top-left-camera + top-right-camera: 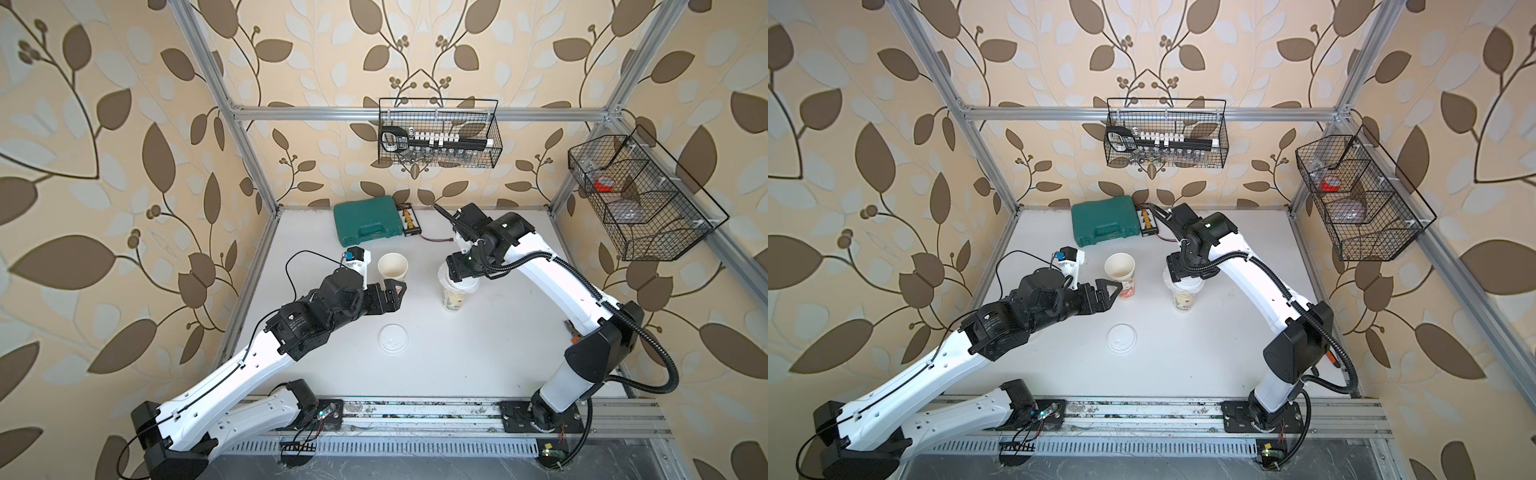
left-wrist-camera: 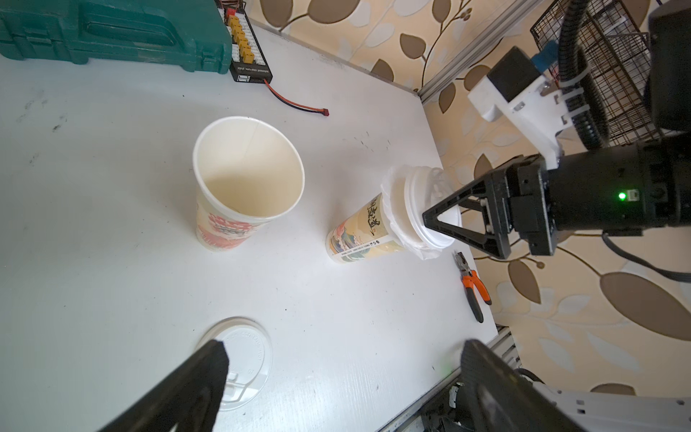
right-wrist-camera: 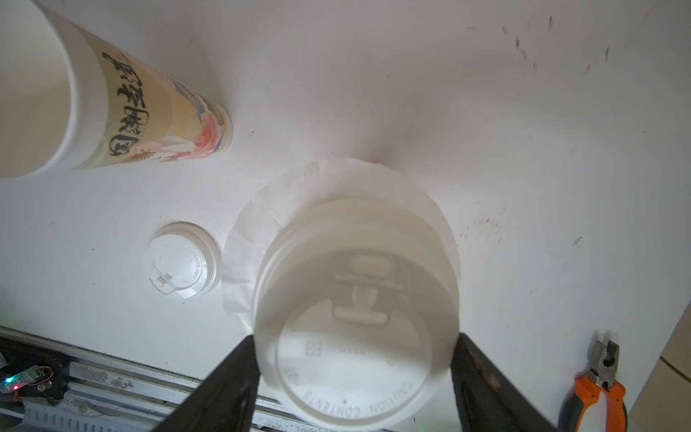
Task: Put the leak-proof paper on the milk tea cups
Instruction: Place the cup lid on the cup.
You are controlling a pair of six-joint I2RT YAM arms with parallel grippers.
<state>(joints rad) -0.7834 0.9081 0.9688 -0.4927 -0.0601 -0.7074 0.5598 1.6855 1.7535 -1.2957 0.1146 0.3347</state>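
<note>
**Fig.** Bimanual cell, top and wrist views. L arm (image 1: pixel 249 370) reaches fwd from near-left base, elbow bent, wrist approx. level. L fingers (image 2: pixel 194 385) are spread wide, holding nothing, just beside red-orange cup (image 1: pixel 392 266), which stands upright w/ mouth uncovered. R arm (image 1: pixel 557 278) arcs over from near-right base, wrist pointing down. R fingers (image 3: pixel 232 381) clamp lid (image 3: pixel 355 299) from both sides atop green-beige cup (image 1: pixel 455 301). Leak-proof paper (image 3: pixel 284 209) lies under that lid, its crumpled edge sticking out round the rim. Cups stand apart, w/ bare table (image 1: pixel 478 353) btw. them and nearer the bases; spare lid (image 1: pixel 392 338) lies there. Green case (image 1: pixel 368 222) and connector board (image 1: pixel 411 220) sit at far edge, pliers (image 2: pixel 474 288) at R edge.
</note>
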